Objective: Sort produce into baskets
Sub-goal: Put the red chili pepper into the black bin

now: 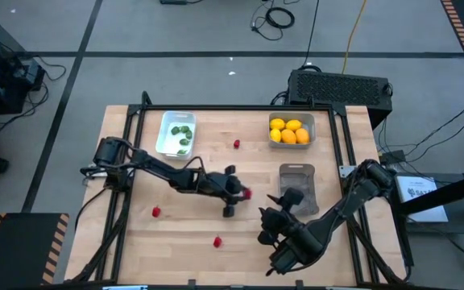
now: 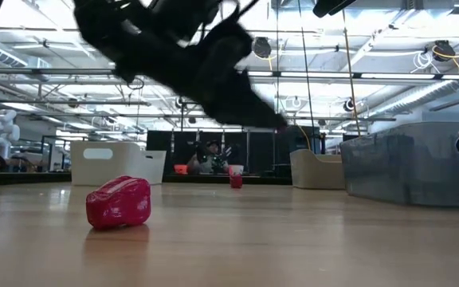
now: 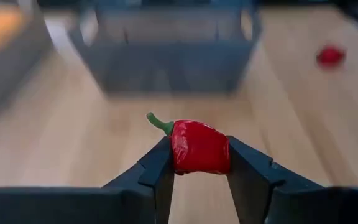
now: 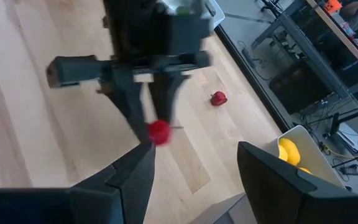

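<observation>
My left gripper (image 1: 242, 194) is shut on a small red pepper-like piece (image 3: 200, 147) with a green stem, above the table's middle, just left of the empty darker grey tray (image 1: 298, 188). The white tray (image 1: 176, 133) holds green leafy pieces. The pale grey tray (image 1: 291, 130) holds yellow lemons. Loose red pieces lie on the table at the far middle (image 1: 237, 144), near left (image 1: 156, 212) and near middle (image 1: 217, 240). My right gripper (image 1: 266, 225) is open and empty, near the front, in front of the darker grey tray. My left gripper pinches the red piece by its two opposite sides (image 3: 174, 155) between the two fingertips (image 3: 157, 171). The green stem (image 3: 157, 122) sticks out to one side, free of the fingers. The piece is lifted clear of the table; it also shows in the right wrist view (image 4: 159, 132).
The darker grey tray stands straight ahead of my left gripper in the left wrist view (image 3: 166, 56). In the low view a red piece (image 2: 119, 202) lies close by and another (image 2: 236, 180) farther off. Bare wood lies between the trays and the front edge.
</observation>
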`<state>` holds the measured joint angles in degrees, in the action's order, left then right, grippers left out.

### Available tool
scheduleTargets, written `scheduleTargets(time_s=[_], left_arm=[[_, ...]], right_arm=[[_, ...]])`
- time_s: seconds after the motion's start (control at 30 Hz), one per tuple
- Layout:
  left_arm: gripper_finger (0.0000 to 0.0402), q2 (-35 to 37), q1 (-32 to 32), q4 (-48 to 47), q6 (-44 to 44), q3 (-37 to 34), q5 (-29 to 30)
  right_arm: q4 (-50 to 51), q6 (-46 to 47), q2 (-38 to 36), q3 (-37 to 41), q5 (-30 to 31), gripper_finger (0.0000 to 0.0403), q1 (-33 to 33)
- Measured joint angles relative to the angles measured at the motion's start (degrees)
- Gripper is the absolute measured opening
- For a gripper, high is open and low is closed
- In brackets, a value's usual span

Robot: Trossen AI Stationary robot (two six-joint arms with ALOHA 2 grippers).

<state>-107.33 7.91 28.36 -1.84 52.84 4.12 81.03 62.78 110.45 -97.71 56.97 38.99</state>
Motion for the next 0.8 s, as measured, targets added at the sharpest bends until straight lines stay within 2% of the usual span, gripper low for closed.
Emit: scheduleTargets(time_s=[0.2,0.4,0.53,0.67,0.8], left_arm=[[0.013,-3.8,-0.6,0.8,6.8,9.6,0.9],[0.013,-13.6,-2.1,1.1,7.2,22.7,-2.0],[0.013,-18.3,-3.2,0.6,7.1,30.0,-3.5],[0.013,-20.4,-4.1,-4.7,6.8,33.9,-5.8],[0.013,-20.9,-4.6,-5.1,6.8,35.5,-6.0]], right_arm=[[0.0,-0.5,0.0,0.0,0.4,0.0217,-1.2],[0.5,-1.0,-0.1,0.0,0.2,0.0217,-1.6],[2.9,0.6,-1.0,-0.2,-3.8,0.0217,-0.6],[9.2,7.8,-3.0,-0.2,-10.8,0.0215,0.9],[9.0,4.2,-7.9,0.5,-14.2,0.0207,2.3]])
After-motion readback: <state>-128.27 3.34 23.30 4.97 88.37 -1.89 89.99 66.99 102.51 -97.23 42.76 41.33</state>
